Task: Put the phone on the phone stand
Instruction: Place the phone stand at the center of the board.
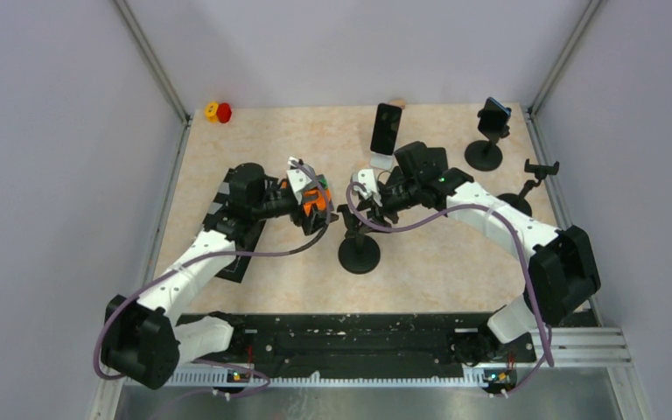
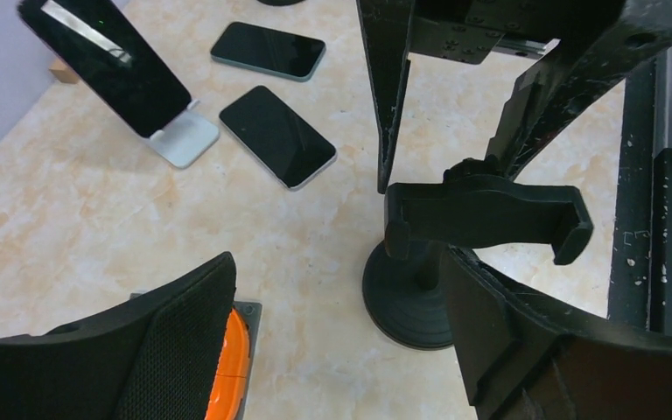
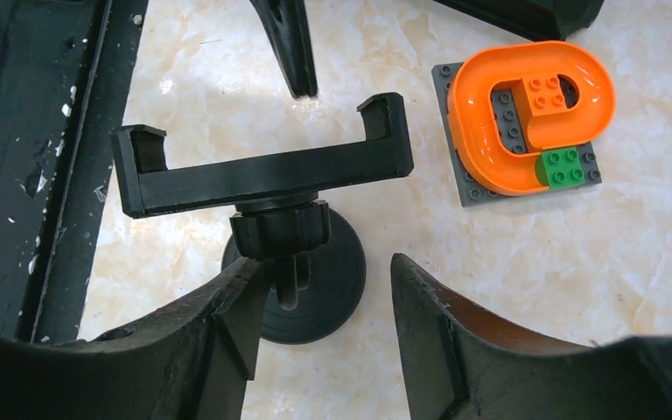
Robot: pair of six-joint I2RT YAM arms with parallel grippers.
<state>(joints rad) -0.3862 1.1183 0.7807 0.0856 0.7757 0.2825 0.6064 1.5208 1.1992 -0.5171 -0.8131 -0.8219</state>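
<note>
Currently on the table: four stands, four phones, two claws apart

Phone stands, four counted from the top view:
- one black clamp stand at centre, cradle empty
- one white stand behind it
- two black round-based stands at the right: the rear stand carries a mounted phone, the nearer stand has a bare cradle

Phones, four that I can count:
- the mounted one just listed
- one leaning phone propped on the white stand
- two lying flat, dark face up, on the table just beside that stand: the near flat phone and the far flat phone, neither touching a cradle

Toy brick piece, one: orange ring with a green brick on a grey plate, near the clamp stand

Red-and-yellow object, one, far left corner

Claws, two:
- left gripper, spread wide and gripping nothing, facing the clamp stand
- right gripper, fingers apart either side of that stand's stem, below the cradle; I cannot tell whether a finger touches it
</note>
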